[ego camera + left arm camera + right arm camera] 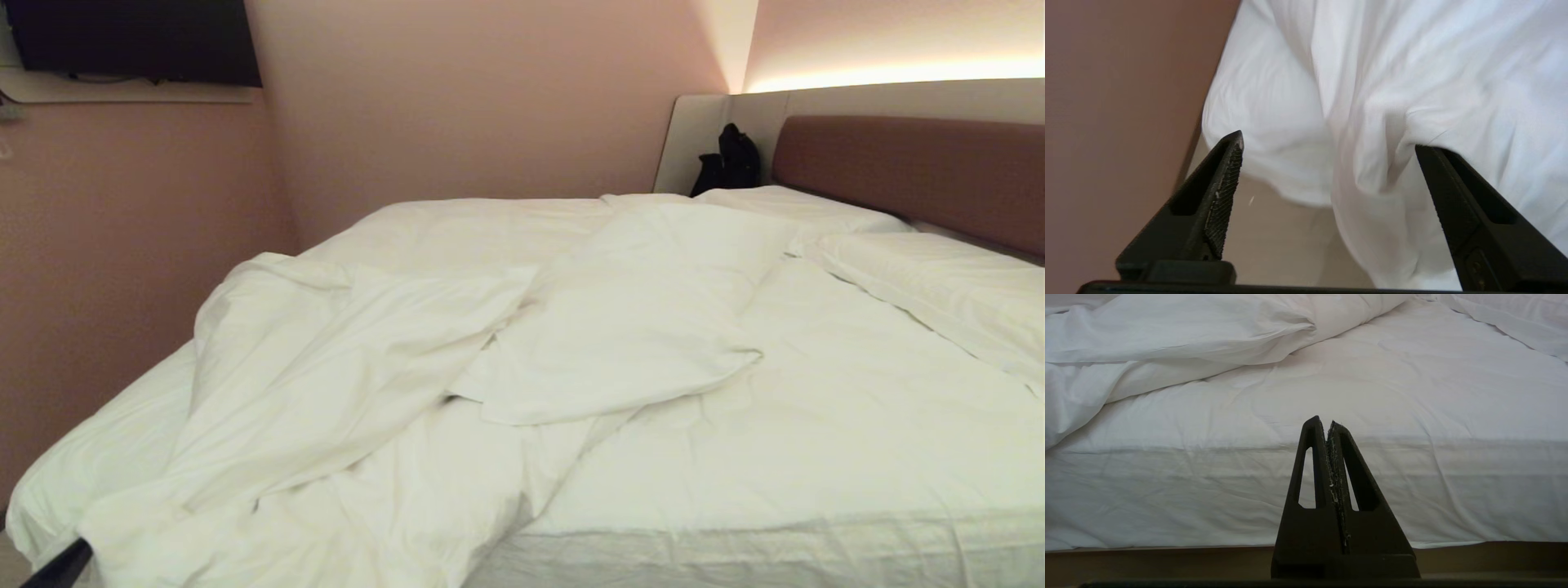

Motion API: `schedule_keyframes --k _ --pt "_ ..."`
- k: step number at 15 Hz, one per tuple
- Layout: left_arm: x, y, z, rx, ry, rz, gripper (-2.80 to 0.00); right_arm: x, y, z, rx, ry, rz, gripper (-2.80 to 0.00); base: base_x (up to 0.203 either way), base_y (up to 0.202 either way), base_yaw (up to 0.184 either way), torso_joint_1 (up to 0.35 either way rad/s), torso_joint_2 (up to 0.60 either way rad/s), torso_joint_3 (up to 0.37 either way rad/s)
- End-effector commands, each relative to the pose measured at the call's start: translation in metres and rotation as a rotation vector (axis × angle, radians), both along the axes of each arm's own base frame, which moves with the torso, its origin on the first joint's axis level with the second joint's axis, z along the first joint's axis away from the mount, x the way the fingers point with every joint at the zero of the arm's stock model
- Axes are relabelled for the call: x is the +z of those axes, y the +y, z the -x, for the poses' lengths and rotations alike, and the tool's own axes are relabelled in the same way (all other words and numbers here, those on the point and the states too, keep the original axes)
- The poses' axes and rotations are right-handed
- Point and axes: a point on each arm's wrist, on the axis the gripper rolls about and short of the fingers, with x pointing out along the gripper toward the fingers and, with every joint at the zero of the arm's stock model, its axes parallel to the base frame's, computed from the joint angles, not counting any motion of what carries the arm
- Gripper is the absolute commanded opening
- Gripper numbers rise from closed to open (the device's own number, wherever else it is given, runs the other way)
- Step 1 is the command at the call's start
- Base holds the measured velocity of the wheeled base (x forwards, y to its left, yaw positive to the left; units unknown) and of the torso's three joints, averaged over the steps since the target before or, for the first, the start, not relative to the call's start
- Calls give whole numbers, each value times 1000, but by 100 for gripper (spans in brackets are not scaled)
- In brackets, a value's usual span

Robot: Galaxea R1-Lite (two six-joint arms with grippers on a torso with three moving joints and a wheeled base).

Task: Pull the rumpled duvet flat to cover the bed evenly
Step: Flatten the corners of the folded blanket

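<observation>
Left gripper [1327, 143]: fingers spread wide at the duvet [1412, 81] corner overhanging the bed [735, 547]. Advised regrasping hem deeply, pulling outward.

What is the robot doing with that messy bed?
It is making the bed. The puffy white duvet lies bunched on the left side, a corner hanging off the edge. The left gripper is open at that hanging corner, holding nothing. The right gripper is shut, waiting by the mattress side.
</observation>
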Motion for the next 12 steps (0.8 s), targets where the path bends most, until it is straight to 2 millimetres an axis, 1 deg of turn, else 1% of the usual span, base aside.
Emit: schedule_keyframes --k 1,3,7,9,11,12 --pt "28 1 6 -16 -125 74 0 0 0 0 1 2 1 -280 0 0 0 0 0 0" --pt "47 0 8 -84 -189 183 0 0 0 0 1 2 1 -280 0 0 0 0 0 0" --pt "72 1 16 -142 -288 342 0 0 0 0 1 2 1 -280 0 0 0 0 0 0" --pt "82 1 17 -149 -320 415 0 0 0 0 -1 2 1 -280 0 0 0 0 0 0" --pt "86 -3 11 -207 -299 448 0 0 0 0 1 2 1 -280 0 0 0 0 0 0" --pt "87 -5 6 -228 -278 452 -280 0 0 0 1 2 1 -280 0 0 0 0 0 0"
